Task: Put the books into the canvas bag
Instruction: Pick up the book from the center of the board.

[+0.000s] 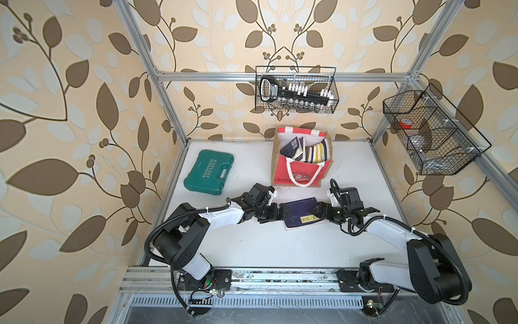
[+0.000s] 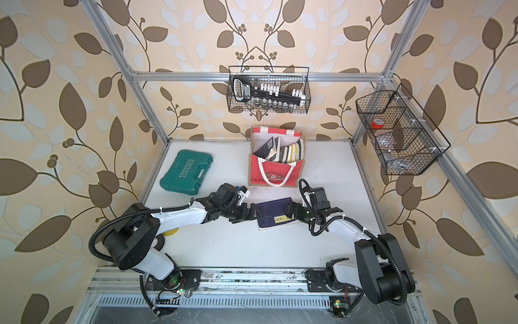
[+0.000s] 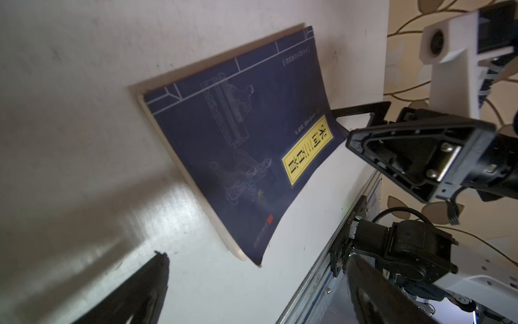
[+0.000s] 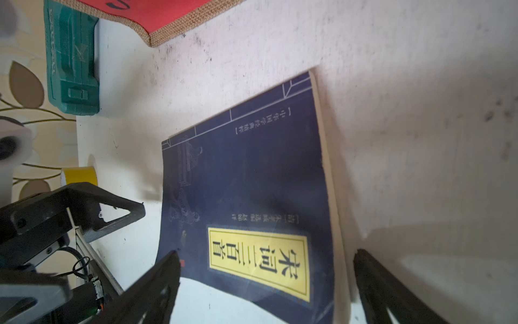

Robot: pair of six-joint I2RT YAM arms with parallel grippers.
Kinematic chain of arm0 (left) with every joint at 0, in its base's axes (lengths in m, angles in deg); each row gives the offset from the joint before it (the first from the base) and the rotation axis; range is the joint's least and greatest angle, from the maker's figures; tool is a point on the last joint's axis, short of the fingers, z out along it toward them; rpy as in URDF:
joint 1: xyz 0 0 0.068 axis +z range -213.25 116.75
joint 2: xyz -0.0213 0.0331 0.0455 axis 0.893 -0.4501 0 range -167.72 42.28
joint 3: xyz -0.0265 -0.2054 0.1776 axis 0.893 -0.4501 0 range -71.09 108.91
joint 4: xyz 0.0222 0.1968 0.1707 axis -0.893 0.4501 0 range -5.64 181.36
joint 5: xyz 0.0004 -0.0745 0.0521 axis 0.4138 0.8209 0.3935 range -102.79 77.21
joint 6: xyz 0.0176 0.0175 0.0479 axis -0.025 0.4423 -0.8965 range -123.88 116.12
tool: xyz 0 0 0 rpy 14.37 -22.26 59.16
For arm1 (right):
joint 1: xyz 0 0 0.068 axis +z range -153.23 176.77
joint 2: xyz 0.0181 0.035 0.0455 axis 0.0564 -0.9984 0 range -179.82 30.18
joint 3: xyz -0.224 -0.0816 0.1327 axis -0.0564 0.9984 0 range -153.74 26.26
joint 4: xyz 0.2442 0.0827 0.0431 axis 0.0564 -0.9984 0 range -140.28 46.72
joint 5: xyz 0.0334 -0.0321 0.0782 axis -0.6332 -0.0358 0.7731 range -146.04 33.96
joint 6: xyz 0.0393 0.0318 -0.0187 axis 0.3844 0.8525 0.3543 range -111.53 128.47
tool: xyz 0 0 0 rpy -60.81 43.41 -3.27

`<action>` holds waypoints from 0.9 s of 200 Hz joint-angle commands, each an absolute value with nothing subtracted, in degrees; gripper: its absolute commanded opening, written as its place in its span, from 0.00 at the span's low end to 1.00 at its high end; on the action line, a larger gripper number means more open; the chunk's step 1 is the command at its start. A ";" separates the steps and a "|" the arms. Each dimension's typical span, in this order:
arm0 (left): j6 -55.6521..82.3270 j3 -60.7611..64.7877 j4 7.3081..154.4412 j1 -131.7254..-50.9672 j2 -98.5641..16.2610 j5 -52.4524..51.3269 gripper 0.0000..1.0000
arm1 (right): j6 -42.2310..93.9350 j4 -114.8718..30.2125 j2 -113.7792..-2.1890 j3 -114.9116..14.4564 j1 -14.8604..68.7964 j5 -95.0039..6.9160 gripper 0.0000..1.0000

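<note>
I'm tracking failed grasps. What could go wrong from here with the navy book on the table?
1. The navy book lies flat and its cover looks bowed up at the free edge; the open right gripper, straddling its labelled end, may pinch only the cover.
2. The canvas bag is already crowded with leaning books, so this one could jam on them.
3. The rope handle draped over the front panel might snag an arm.

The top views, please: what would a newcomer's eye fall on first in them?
Probably the navy book with its yellow title label, lying on the white table between the open left tool and right tool. Next comes the canvas bag behind it, red-fronted and already stuffed with books, then the green case off to the robot's left.
</note>
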State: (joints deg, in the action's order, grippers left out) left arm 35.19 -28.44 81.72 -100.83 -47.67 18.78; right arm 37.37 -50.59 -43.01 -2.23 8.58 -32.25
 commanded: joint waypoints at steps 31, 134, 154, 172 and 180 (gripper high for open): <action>37.93 -27.74 81.81 -101.46 -49.24 16.39 0.99 | 35.78 -51.35 -40.66 -1.96 3.26 -35.17 0.96; 39.79 -26.88 76.12 -101.40 -56.63 21.10 0.81 | 33.85 -45.69 -49.02 -3.29 8.82 -29.61 0.96; 39.97 -26.49 75.74 -101.39 -57.47 21.07 0.76 | 34.04 -44.17 -49.62 -3.38 9.75 -27.95 0.95; 39.89 -25.97 76.00 -101.40 -58.16 20.83 0.67 | 33.14 -42.78 -49.28 -3.38 11.01 -25.47 0.94; 39.69 -25.83 76.09 -101.39 -58.26 20.63 0.61 | 32.62 -42.66 -49.19 -3.60 11.59 -24.92 0.94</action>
State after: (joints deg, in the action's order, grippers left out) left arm 40.41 -26.69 74.49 -100.83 -56.61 21.53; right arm 34.14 -43.38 -48.67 -2.97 9.96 -28.82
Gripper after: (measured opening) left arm 0.677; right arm 0.946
